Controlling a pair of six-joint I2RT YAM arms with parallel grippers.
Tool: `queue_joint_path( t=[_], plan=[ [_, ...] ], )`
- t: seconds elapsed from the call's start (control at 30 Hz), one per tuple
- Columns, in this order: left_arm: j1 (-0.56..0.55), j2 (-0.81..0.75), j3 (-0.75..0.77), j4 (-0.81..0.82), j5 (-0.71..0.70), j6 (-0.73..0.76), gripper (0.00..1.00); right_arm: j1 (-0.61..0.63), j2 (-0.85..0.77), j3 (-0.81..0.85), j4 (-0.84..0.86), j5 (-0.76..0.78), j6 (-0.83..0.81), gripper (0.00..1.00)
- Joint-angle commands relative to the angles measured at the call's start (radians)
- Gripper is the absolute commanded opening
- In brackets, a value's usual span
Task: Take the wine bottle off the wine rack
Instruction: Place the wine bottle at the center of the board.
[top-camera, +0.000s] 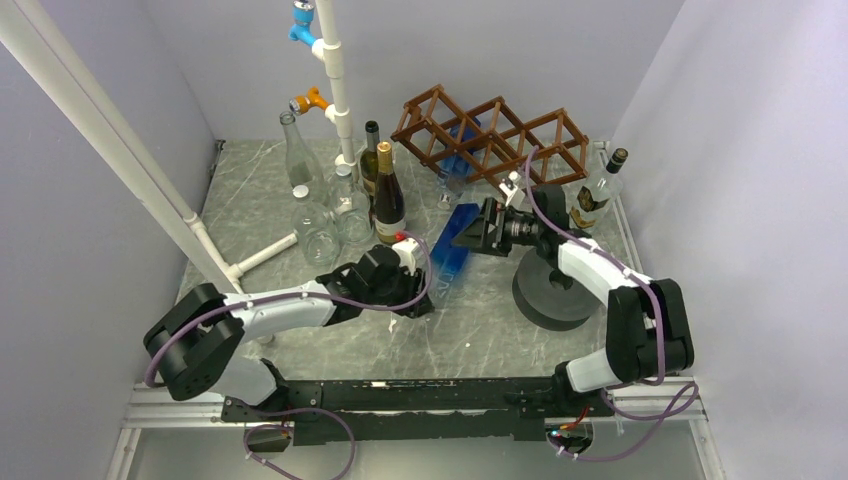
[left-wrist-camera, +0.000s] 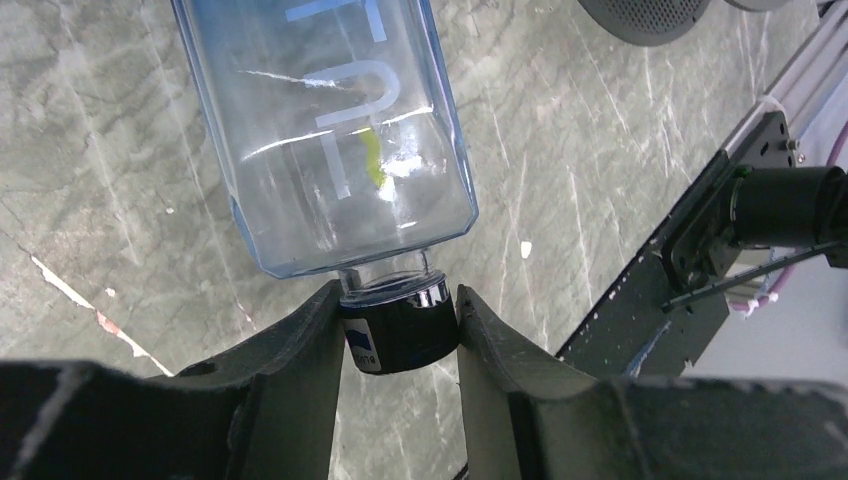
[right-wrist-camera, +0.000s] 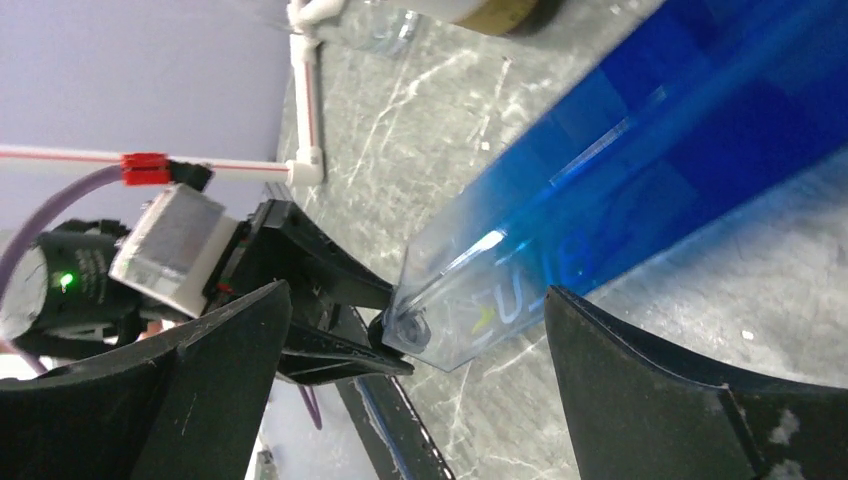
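The wine bottle (top-camera: 455, 245) is blue, square-sided and see-through, and it lies out of the wine rack (top-camera: 495, 135), over the table between my two arms. My left gripper (top-camera: 425, 293) is shut on its black cap (left-wrist-camera: 400, 335), with a finger pressed to each side of it. The bottle's body (left-wrist-camera: 320, 120) runs away from the fingers. My right gripper (top-camera: 472, 235) stands open beside the bottle's far half. In the right wrist view its jaws stand wide apart and touch nothing, with the bottle (right-wrist-camera: 620, 170) in the gap beyond them. The brown lattice rack stands at the back and holds another blue bottle (top-camera: 460, 150).
Clear glass bottles (top-camera: 318, 235) and dark wine bottles (top-camera: 388, 195) stand at the back left by a white pipe frame (top-camera: 335, 80). A labelled bottle (top-camera: 595, 195) stands right of the rack. A grey round disc (top-camera: 555, 290) lies under my right arm.
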Motion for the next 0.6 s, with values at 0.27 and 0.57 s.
queue_joint_path(
  t=[0.27,0.57],
  plan=[
    [0.042,-0.144,0.015,-0.093,0.232,0.074,0.00,0.045,-0.098,0.284,-0.612,-0.205,-1.309,1.00],
    [0.084,-0.187,0.051,-0.196,0.362,0.053,0.00,0.109,-0.056,0.267,-0.961,-0.242,-2.257,1.00]
  ],
)
